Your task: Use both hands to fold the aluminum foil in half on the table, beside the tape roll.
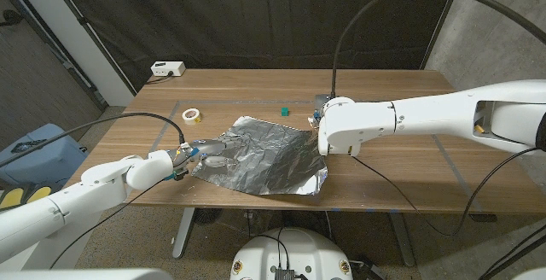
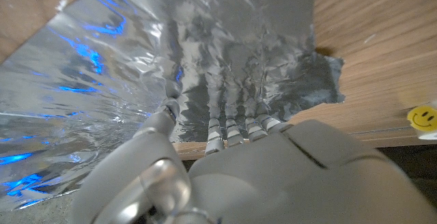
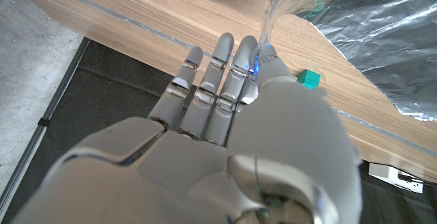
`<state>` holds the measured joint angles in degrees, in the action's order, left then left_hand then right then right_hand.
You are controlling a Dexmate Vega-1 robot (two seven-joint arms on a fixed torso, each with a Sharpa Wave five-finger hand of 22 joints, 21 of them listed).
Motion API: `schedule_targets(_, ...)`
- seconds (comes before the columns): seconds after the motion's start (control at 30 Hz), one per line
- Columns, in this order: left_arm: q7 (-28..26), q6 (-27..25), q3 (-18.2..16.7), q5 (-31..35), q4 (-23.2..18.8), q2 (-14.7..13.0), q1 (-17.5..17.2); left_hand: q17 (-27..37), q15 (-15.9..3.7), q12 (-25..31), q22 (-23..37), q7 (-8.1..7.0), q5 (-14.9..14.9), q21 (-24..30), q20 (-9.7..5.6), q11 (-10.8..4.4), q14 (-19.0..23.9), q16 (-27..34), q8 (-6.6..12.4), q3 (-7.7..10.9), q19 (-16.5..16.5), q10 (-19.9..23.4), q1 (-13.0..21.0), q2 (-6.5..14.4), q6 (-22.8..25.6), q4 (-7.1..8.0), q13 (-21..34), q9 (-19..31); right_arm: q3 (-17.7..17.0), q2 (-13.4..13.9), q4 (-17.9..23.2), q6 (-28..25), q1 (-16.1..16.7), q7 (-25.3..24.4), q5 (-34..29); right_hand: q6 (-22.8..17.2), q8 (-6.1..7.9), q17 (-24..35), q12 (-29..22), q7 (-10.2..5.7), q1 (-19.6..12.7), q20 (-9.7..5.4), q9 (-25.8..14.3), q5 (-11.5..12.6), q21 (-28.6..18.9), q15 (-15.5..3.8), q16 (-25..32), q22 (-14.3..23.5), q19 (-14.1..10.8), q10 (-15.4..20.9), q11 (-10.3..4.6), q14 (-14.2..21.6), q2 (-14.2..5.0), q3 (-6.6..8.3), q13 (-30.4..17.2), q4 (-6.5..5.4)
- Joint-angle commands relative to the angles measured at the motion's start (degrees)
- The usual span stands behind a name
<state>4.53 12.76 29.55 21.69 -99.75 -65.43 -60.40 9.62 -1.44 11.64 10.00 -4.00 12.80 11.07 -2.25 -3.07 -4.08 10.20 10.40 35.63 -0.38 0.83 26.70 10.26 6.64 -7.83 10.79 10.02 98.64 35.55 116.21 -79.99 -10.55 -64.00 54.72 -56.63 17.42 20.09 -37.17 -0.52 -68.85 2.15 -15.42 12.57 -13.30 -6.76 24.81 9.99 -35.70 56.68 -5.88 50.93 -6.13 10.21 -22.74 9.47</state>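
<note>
While the left hand [image 1: 189,154] pins the foil's [image 1: 260,156] near-left corner w/ fingers laid on it, mid-table beside the tape [image 1: 192,115], the right hand [image 1: 322,126] pinches the far-right corner, lifted slightly — fold looks just begun; next: carry that edge across to the opposite side.

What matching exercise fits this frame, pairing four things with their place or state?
Things:
1. aluminum foil
2. tape roll
3. green block
4. left hand

Places or states:
A. small, beyond the foil's far edge
B. on the foil's left edge
C. crinkled sheet, mid-table
D. on the table, left of the foil

Pairs: 1-C, 2-D, 3-A, 4-B
</note>
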Motion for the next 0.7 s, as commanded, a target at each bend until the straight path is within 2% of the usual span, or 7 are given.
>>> schedule_targets(0.03,0.5,0.09,0.23,-0.29,0.17,0.18,0.2,0.05,0.08,0.41,0.11,0.06,0.14,0.56,0.19,-0.32,0.4,0.17,0.18,0.23,1.57,0.14,0.72,-0.16,0.69,-0.31,0.12,0.18,1.19,-0.56,0.57,0.0,-2.44,0.0,0.62,-0.42,-0.26,0.14,-0.47,0.02,-0.62,0.44,-0.09,-0.07,0.07,-4.47,0.29,0.15,-0.43,0.5,0.13,0.44,0.0,0.38,-0.14,-0.24)
schedule_targets(0.7,1.33,0.1,0.48,-0.67,0.19,0.32,0.48,0.06,0.27,0.48,0.12,0.03,0.06,0.54,0.35,-0.04,0.7,0.2,0.26,0.02,1.71,0.44,1.04,-0.17,1.04,-0.31,0.14,0.19,1.15,-1.97,0.33,0.0,-4.72,0.0,0.85,-0.82,-0.44,0.24,-0.68,0.12,-1.3,0.74,-0.16,-0.46,0.21,-4.47,0.41,0.17,-0.77,0.79,0.11,0.75,-0.15,0.36,-0.03,-0.32)
